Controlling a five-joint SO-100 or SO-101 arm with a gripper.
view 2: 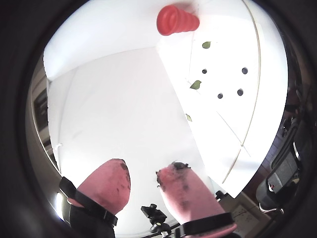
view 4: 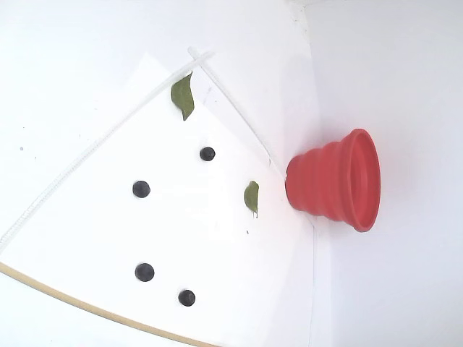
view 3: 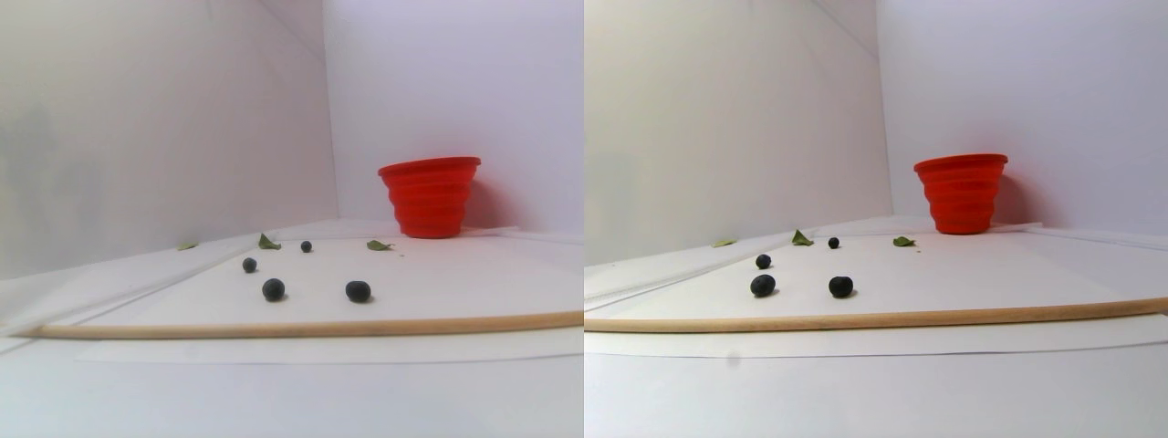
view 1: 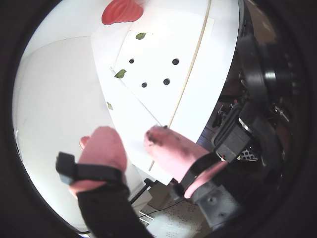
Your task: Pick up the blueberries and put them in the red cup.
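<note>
Fixed view, picture lying on its side. Red cup (view 4: 336,181) at right, rim toward the right edge, on the white bench (view 4: 72,58). Four blueberries (view 4: 141,189) spread loosely on a white sheet (view 4: 202,238), all apart, none touching the cup. Two green leaves (view 4: 183,96); one lies just beside the cup's base. Wooden rod (view 4: 87,306) crosses lower left.

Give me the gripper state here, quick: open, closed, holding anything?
Gripper: open, jaws apart and empty, well short of the blueberries; all four lie on the white sheet.
</note>
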